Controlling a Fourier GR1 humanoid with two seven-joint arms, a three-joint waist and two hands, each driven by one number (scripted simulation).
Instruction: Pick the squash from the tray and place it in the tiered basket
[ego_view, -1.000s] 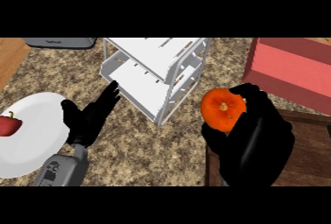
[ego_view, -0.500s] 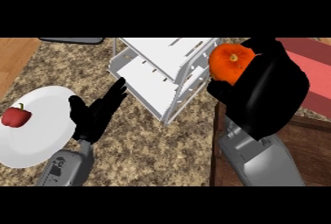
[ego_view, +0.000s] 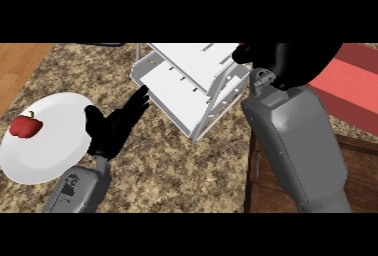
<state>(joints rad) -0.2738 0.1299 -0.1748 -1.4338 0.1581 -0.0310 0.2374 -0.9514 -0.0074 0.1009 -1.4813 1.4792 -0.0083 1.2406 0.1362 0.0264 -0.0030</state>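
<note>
The right hand (ego_view: 291, 62) hung at the far right, over the right edge of the white tiered basket (ego_view: 193, 82), with its grey forearm (ego_view: 295, 145) running back toward the near edge. Only the black back of that hand showed, so whether its fingers were curled or spread could not be told, and the squash could not be seen anywhere; whether the hand hid it could not be told either. The left hand (ego_view: 111, 130) rested on the near left with its fingers straight and slightly spread, the tips just beside the basket's lower tier. To the left of it lay a white plate (ego_view: 52, 155) with a red pepper (ego_view: 26, 125) on its far left part. The speckled counter (ego_view: 170, 170) lay under them all, and a red box (ego_view: 347, 85) showed at the far right.
</note>
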